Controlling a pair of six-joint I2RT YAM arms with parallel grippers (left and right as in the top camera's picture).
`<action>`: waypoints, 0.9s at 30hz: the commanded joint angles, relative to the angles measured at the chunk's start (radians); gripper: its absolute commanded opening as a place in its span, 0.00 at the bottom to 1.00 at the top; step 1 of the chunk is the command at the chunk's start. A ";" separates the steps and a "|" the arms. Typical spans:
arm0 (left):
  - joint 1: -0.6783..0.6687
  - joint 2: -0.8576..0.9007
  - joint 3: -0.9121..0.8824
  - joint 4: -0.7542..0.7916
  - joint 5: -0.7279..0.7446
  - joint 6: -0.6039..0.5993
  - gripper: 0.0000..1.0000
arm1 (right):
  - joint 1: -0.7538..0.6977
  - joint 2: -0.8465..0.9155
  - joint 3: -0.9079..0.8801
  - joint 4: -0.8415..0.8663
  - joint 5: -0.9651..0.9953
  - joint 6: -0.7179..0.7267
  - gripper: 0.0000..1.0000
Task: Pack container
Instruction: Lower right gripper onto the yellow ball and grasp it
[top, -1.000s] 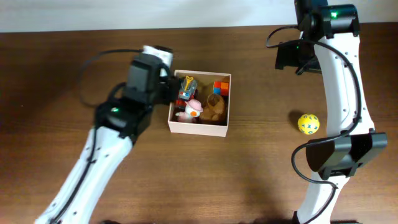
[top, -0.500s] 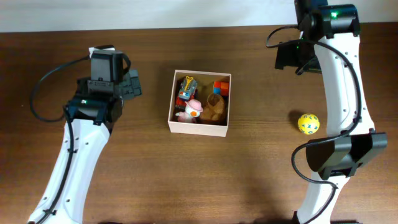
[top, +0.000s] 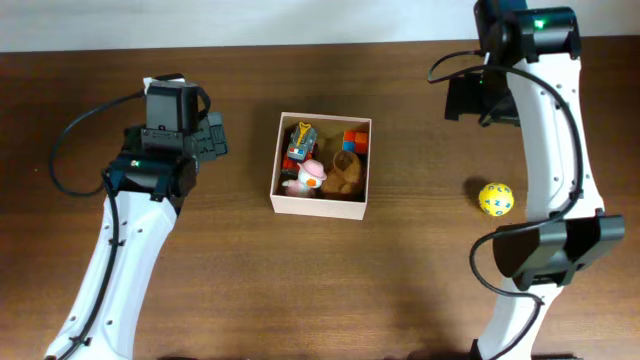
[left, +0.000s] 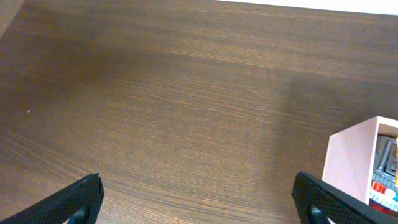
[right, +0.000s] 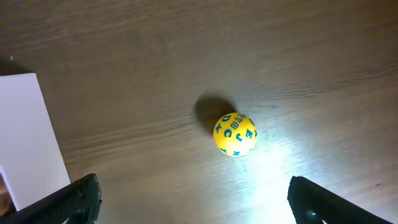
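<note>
1. Presently the left claw stands with its jaws wide apart and nothing between them, only bare bench beneath. The right claw is likewise spread wide and empty.
2. Under the right claw lies a yellow ball printed with blue letters. It rests alone on the wood, clear of both fingers.
3. Further out, the container sits near the middle of the bench between the two arms. The left claw is well off on one side and the ball well apart on the other. One pale wall of it shows at the edge of each wrist view.
4. Inside it, several small toys lie crowded together, leaving little free floor.
5. The container looks light and thin-walled, probably card, so it would likely flex or slide if pushed. The safest hold seems to be a pinch over one wall's rim, near a corner where it is stiffest.
6. The ball looks like the last piece to pack. It seems smooth, hard and apt to roll, so it should be gripped squarely across its middle.
</note>
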 joint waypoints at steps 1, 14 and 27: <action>0.002 0.003 0.006 0.000 -0.014 -0.016 0.99 | -0.010 -0.119 -0.023 -0.007 0.012 -0.006 0.99; 0.002 0.003 0.006 0.000 -0.014 -0.016 0.99 | -0.022 -0.677 -0.717 0.138 0.129 0.118 0.99; 0.002 0.003 0.006 0.000 -0.014 -0.016 0.99 | -0.299 -0.599 -1.048 0.531 -0.088 0.106 0.99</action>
